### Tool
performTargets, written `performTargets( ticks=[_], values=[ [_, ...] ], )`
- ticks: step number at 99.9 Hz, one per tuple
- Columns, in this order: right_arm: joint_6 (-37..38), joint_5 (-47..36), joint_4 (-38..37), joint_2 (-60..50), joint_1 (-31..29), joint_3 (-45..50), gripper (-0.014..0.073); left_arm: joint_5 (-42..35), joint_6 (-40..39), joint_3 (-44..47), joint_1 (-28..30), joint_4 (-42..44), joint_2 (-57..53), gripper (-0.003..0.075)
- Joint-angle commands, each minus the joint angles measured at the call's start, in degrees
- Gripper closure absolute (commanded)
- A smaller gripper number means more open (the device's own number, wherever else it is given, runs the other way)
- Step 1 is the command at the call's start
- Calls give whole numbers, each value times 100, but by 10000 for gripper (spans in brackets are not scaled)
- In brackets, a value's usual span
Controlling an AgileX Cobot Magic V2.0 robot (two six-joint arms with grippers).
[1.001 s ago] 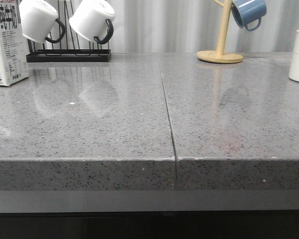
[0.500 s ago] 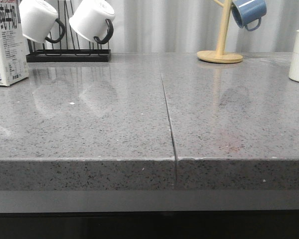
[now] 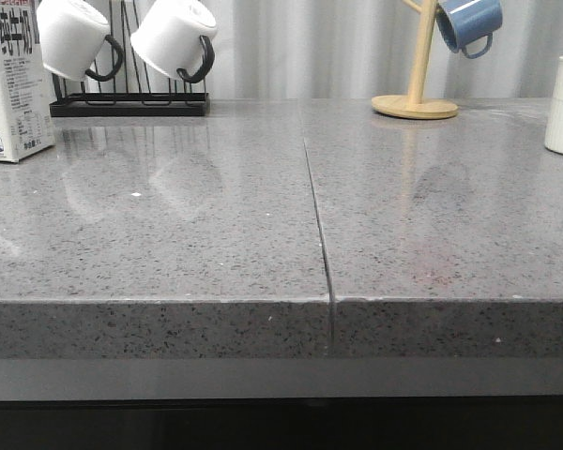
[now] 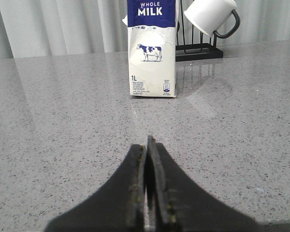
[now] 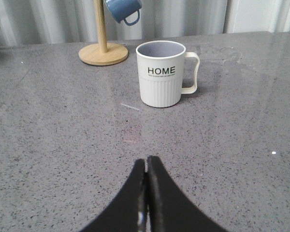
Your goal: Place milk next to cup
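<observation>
Tall white rectangular milk carton with dark blue top (image 3: 14,80) upright at far left of grey speckled counter (image 3: 216,225), long axis vertical. Left claw (image 4: 148,145) pressed together, empty; carton straight ahead, well apart. Left arm nearer.

Cream ribbed ceramic "HOME" cup (image 5: 162,72) far right, ahead of right claw (image 5: 146,164), likewise pressed together, empty.

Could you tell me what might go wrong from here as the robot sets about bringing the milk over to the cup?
The left hand is shut and facing the milk; unless it opens first, it may push the tall carton over. The white mugs hang on the rack right beside the carton, so a wide approach could clip them. The cup stands far across the counter, near the wooden mug tree; a careless set-down could knock either.
</observation>
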Motion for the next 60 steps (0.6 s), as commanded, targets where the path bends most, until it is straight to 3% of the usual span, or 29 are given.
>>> performTargets(
  ticks=[1,16,23,44,60],
  values=[
    [-37,-789,-174,488,-27,-201,596,-446,-4,261,3,-54,-178,741],
    [-37,-1510,-174,1206,-27,-201,298,-446,-4,261,3,-54,-178,741],
    [-37,-1860,-174,1534,-27,-201,220,-446,-4,261,3,-54,-178,741],
    [-37,-3159,-174,2690,-94,-201,243,-446,-4,261,3,-54,-178,741],
    [-37,-4497,-169,3755,-584,-201,244,-446,-4,261,3,-54,-178,741]
  ],
)
